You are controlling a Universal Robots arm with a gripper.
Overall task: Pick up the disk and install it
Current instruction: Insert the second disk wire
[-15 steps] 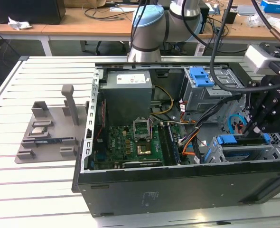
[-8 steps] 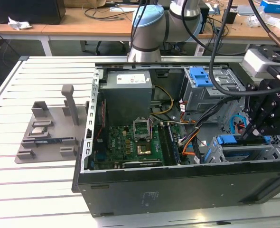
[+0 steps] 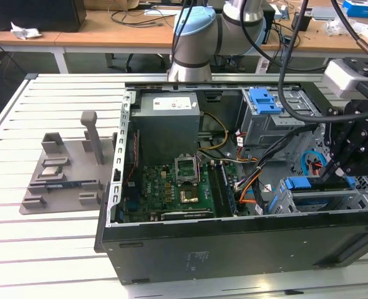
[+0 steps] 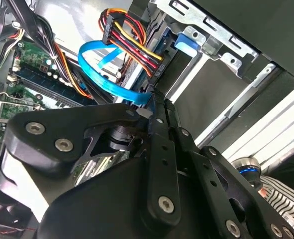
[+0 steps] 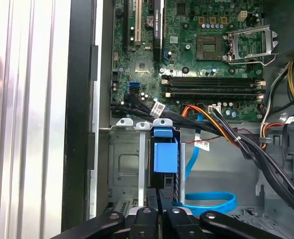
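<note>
The disk (image 5: pixel 165 158) sits edge-up in the grey drive cage (image 5: pixel 124 164) — blue rail showing, no legible label. The gripper (image 5: pixel 158 195) has its fingers pressed together at its edge.

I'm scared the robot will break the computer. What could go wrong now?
The blue cable loops right beside the gripper, so it might snag if the arm moves. The wire bundle runs past the drive cage and could get pinched. The disk sits edge-on in the cage, so a crooked push could jam it.
</note>
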